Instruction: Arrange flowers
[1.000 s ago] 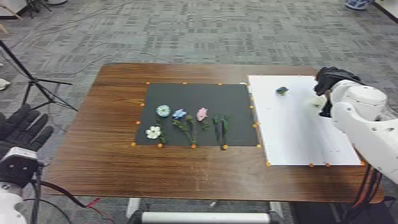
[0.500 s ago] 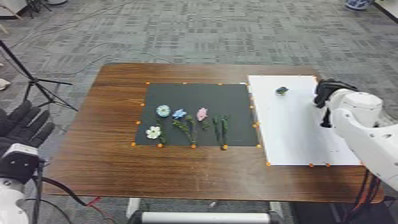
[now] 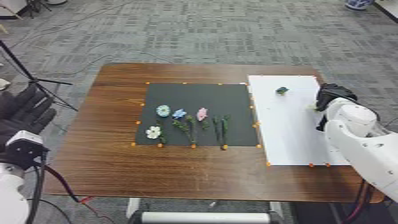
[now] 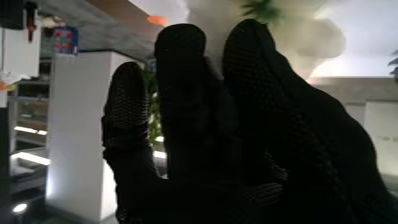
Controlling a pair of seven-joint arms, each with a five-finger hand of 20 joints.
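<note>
Pink flower (image 3: 202, 114) and white flower (image 3: 154, 132) on dark mat (image 3: 178, 92); right robot hand (image 3: 335, 94) at edge of white sheet (image 3: 289, 130)

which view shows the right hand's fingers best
The right wrist view: the right hand is close up there, its fingers large, straight and separate enough to make out, even the glove's textured patches. The head view shows the same hand small and dark from above, at the right edge of the white sheet, its fingers hard to tell apart.

Black tripod (image 3: 34, 79) on grey carpet (image 3: 213, 40) (blue-and-white pot (image 3: 359, 4) farther off, to the right)
</note>
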